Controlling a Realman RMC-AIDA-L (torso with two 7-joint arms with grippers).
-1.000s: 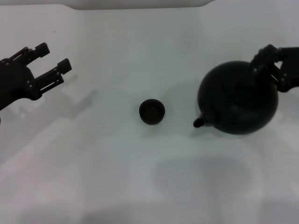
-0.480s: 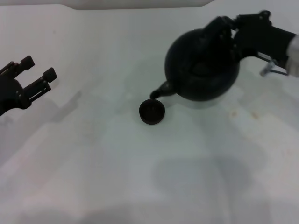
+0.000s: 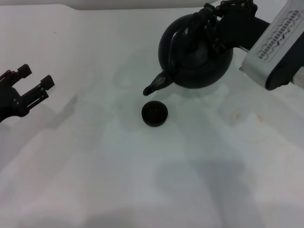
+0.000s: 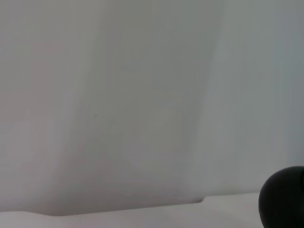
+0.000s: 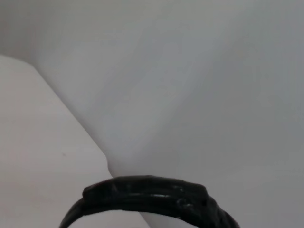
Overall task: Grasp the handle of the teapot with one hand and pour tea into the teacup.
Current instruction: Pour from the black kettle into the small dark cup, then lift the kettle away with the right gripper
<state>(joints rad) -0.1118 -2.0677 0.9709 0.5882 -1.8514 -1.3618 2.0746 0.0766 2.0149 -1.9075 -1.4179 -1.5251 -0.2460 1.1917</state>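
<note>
Above the teacup (image 3: 154, 114), right hand (image 3: 223, 21) tilts teapot (image 3: 195, 52)

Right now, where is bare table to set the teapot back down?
Bare table lies nearer the robot than the teacup, and between teacup and left gripper. Crowded spot: the teapot, held by right gripper, spout just beyond the cup.

White tabletop (image 3: 142, 180) fills nearly the whole head view, matte, plain. Soft diffuse shadows on it, broad grey patch toward the near edge. Faint brownish specks on the right side (image 3: 247, 115). Lighter raised strip along the far edge (image 3: 137, 4). Wrist views: pale grey-white surfaces, a dark object at the lower edge of each.
</note>
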